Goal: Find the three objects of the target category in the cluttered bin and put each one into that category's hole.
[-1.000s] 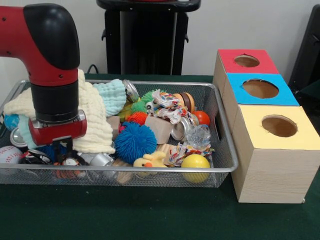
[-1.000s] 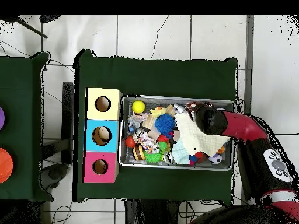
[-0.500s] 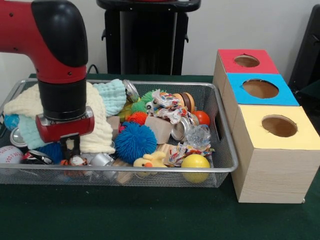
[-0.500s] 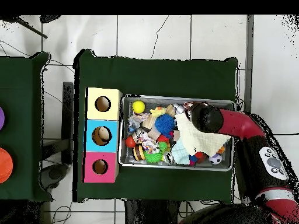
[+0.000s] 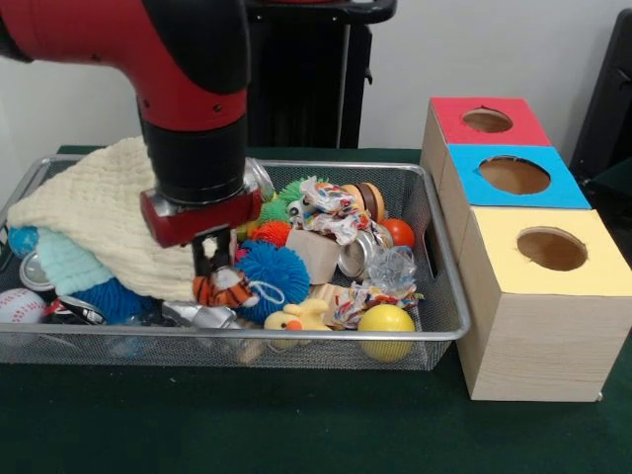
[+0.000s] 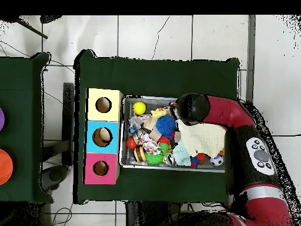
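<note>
Nearest the camera, lower centre of the front view, the wire bin (image 5: 434,334) sits on the green surface (image 5: 296,425). Along its front wall lie a baseball (image 5: 18,306) at far left, a yellow duck (image 5: 296,318) and a yellow ball (image 5: 386,324). Just above them, left of centre, my claw (image 5: 209,267) is closed on a small orange-and-black striped tiger toy (image 5: 229,288), which hangs at my fingertips, clear of the blue spiky ball (image 5: 279,273). A cream cloth (image 5: 94,212) drapes the bin's left half, a pale teal cloth (image 5: 67,265) under it. Behind, mid-frame, lie a rope toy (image 5: 331,209), a crushed can (image 5: 355,255) and an orange ball (image 5: 399,232). At right stand three boxes: yellow (image 5: 553,296) nearest, blue (image 5: 513,176), red (image 5: 486,120) farthest, each with a round hole.
</note>
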### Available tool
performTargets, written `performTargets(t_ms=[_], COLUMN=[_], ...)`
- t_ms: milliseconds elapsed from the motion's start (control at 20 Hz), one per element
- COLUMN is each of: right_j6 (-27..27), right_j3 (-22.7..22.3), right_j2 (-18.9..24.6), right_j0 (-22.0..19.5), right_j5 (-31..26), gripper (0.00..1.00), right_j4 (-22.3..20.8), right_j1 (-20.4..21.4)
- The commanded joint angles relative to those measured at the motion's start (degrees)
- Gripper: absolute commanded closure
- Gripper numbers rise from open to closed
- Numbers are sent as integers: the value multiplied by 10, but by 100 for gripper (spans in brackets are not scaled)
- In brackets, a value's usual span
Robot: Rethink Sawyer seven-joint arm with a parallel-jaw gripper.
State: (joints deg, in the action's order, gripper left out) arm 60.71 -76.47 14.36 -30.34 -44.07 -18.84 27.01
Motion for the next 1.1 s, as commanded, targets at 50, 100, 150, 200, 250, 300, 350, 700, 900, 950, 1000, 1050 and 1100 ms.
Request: performTargets(t_ms=[50, 100, 150, 200, 250, 300, 350, 700, 900, 950, 1000, 1050, 1100], right_j6=[104, 99, 94, 94, 93, 92, 92, 117, 155, 169, 182, 191, 198], right_j3=[12, 8, 6, 5, 4, 3, -3, -44, -61, -69, -75, -83, -91], right_j2=[-25, -24, -24, -25, -26, -26, -26, -50, -74, -82, -90, -97, -103], right_j0=[12, 10, 8, 9, 10, 10, 8, 15, 30, 35, 41, 45, 50], right_j5=[-103, -100, -99, -98, -98, -98, -96, -96, -115, -119, -126, -127, -130], gripper=[100, 100, 100, 100, 100, 100, 100, 100, 100, 100, 100, 100, 100], right_j4=[35, 36, 36, 36, 37, 37, 40, 56, 73, 79, 86, 93, 100], right_j1=[51, 53, 55, 53, 53, 53, 56, 77, 83, 86, 87, 88, 91])
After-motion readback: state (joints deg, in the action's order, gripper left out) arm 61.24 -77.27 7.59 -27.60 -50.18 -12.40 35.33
